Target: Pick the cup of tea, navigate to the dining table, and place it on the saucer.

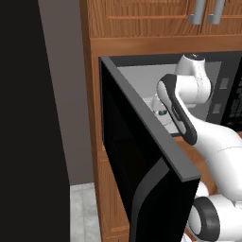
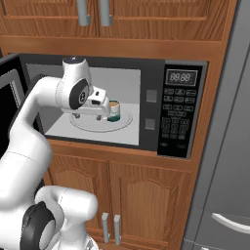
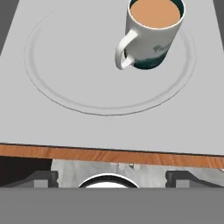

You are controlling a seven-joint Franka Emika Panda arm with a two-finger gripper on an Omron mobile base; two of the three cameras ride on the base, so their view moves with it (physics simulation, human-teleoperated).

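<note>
the arm (image 2: pixel 29 127) rises from the base, bends at the elbow and reaches forward into the open microwave (image 2: pixel 122 105), which is built into brown wooden cabinets (image 2: pixel 141 195). in the right base view the wrist joint sits at the front of the cavity and the hand points inward and somewhat downward toward the turntable (image 2: pixel 102 123). the gripper (image 2: pixel 100 116) stands just short of the cup of tea (image 2: pixel 114 110), apart from it, with nothing between its fingers; the fingers are spread wide and released, their two dark tips (image 3: pixel 41 177) showing far apart at the bottom of the hand view. the cup of tea (image 3: pixel 151 33) stands upright on the round turntable (image 3: pixel 65 87), off-centre toward the far right of the ring in the hand view, with its handle turned toward the camera and to the left. it is a white mug with a dark green lower band, filled with light brown liquid. the microwave door (image 1: pixel 142 160) is swung fully open to the left, its dark outer face toward the left base camera, and there it hides much of the cavity; the upper arm (image 1: pixel 182 106) crosses behind its edge, and a small part of the cup of tea (image 1: pixel 160 112) shows past the forearm. the control panel (image 2: pixel 180 110) with display and keypad lies to the right of the cavity. cabinet door handles (image 2: pixel 93 12) hang above the microwave.
</note>
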